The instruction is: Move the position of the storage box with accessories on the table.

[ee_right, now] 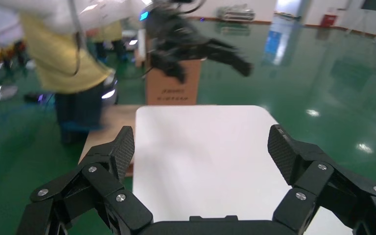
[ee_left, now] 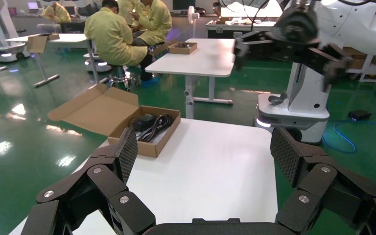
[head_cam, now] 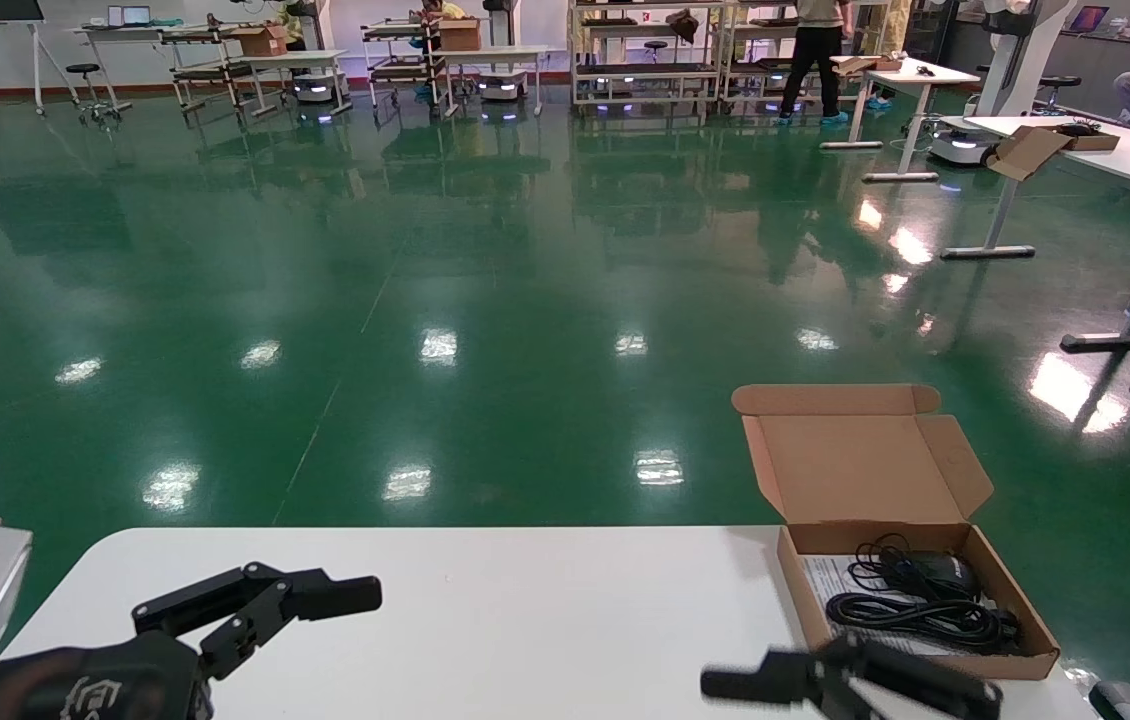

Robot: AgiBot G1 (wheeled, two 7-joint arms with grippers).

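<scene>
A: Looking down from the head camera, what is on the counter (head_cam: 485,610)?

B: A white counter with rounded corners. Near its far right corner sits the storage box (head_cam: 1025,625), a shallow brown cardboard mailer. Its flap lid (head_cam: 855,455) stands open, leaning away from the robot.

A: What is inside?

B: The accessories: a black mouse (head_cam: 945,572) with coiled black cables (head_cam: 925,610), lying on a white printed sheet (head_cam: 825,580).

A: Where are the hands?

B: The left hand (head_cam: 325,598) hovers over the near left part of the counter, well apart from the box. Its wrist camera shows the fingers (ee_left: 127,152) spread wide, with nothing between them. The right hand (head_cam: 775,685) hovers just as high, on the box's side of the counter. Its own camera shows its fingers (ee_right: 123,149) also spread, holding nothing.

A: So how far along is the task?

B: At the start, it seems. Neither hand touches the box, which rests flat on the counter. The whole job appears left: taking hold of the box, shifting it across the counter and letting go
</scene>
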